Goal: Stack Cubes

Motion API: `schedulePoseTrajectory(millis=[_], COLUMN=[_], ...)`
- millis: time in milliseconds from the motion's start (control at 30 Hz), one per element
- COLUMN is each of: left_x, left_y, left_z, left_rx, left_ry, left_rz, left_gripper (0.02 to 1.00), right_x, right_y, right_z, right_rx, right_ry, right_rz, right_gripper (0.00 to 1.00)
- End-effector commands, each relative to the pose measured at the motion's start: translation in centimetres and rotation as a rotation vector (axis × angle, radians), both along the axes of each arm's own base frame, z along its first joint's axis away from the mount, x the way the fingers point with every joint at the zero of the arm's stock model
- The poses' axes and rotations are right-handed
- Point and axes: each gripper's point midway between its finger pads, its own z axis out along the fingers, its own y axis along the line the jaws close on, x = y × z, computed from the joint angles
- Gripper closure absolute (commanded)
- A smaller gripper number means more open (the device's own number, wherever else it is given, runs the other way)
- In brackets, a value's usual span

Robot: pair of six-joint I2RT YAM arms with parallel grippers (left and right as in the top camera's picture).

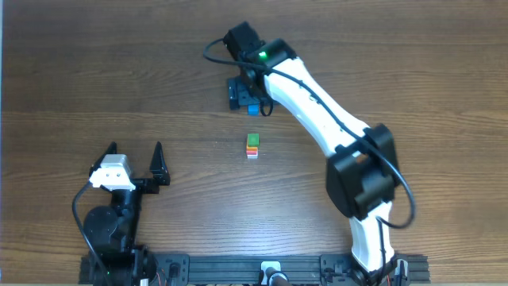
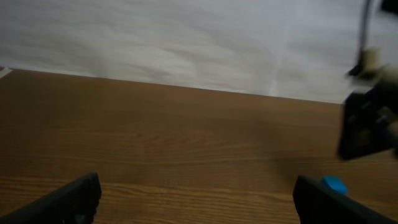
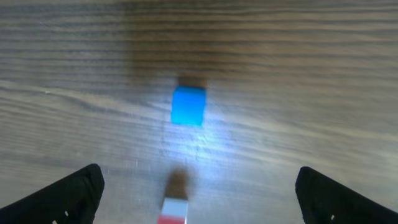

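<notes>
Over the far middle of the brown wood-grain table (image 1: 79, 79), the right gripper (image 3: 198, 174) hung above the small blue cube (image 3: 188, 106), its two black fingers spread wide with nothing between them. That posture read as the set-up for a pick: the jaws were opened far more than the cube's width, which left margin on either side for a descent. In the right wrist view the blue cube sat on the bare wood ahead of the line joining the fingertips and close to the midline between them, so the gripper seemed to need a small advance as well as a drop before it could close.

Nearer the arm bases stood the short stack of cubes (image 1: 252, 145), green on top with an orange and a white cube beneath, apart from the blue cube but near it and almost in line with it. Judged from this layout, the blue cube was the last loose piece and the green top its likely seat. The stack's closeness to the pick spot could matter, since a wide-open finger sweeping low could brush the stack.

By the table's near left, the left gripper (image 1: 134, 148) was held well up with its fingers also spread and empty, well apart from both the stack and the blue cube, probably parked to leave the middle free.
</notes>
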Motion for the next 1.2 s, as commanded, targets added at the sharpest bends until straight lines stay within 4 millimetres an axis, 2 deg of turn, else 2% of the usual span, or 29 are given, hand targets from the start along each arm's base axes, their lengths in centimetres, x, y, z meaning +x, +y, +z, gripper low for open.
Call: schedulePoseTrajectory(millis=[33, 67, 167, 300, 533, 833, 933, 1000, 1067, 1200], left_x=[0.0, 0.0, 0.0, 0.0, 0.0, 0.0, 0.0, 0.0, 0.0, 0.0], left_y=[0.0, 0.0, 0.0, 0.0, 0.0, 0.0, 0.0, 0.0, 0.0, 0.0], left_z=[-0.3, -0.3, -0.3, -0.3, -0.3, -0.3, -0.3, -0.3, -0.3, -0.3], left_rx=[0.018, 0.018, 0.018, 0.018, 0.018, 0.018, 0.018, 0.018, 0.018, 0.018], left_ry=[-0.001, -0.001, -0.001, -0.001, -0.001, -0.001, -0.001, -0.001, -0.001, -0.001], left_rz=[-0.002, -0.002, -0.002, -0.002, -0.002, -0.002, -0.002, -0.002, -0.002, -0.002], left_gripper=[0.018, 0.018, 0.018, 0.018, 0.018, 0.02, 0.02, 0.018, 0.018, 0.018], right_x=[0.7, 1.0, 1.3, 1.3, 1.6, 1.8, 1.9, 1.9, 1.9, 1.9], right_y=[1.3, 1.4, 1.5, 1.3, 1.0, 0.8, 0.8, 0.8, 0.9, 0.9], right_z=[-4.6, -5.5, -6.8, -7.6, -7.6, -7.6, -7.6, -7.6, -7.6, -7.6], right_rx=[0.02, 0.018, 0.013, 0.006, 0.006, -0.005, -0.003, -0.003, -0.001, -0.002], right_ry=[0.062, 0.064, 0.072, 0.084, 0.08, 0.069, 0.066, 0.066, 0.064, 0.065], right_rz=[0.037, 0.038, 0.036, 0.031, 0.03, 0.026, 0.026, 0.023, 0.023, 0.023], right_gripper=[0.007, 0.009, 0.007, 0.02, 0.15, 0.248, 0.329, 0.349, 0.419, 0.463])
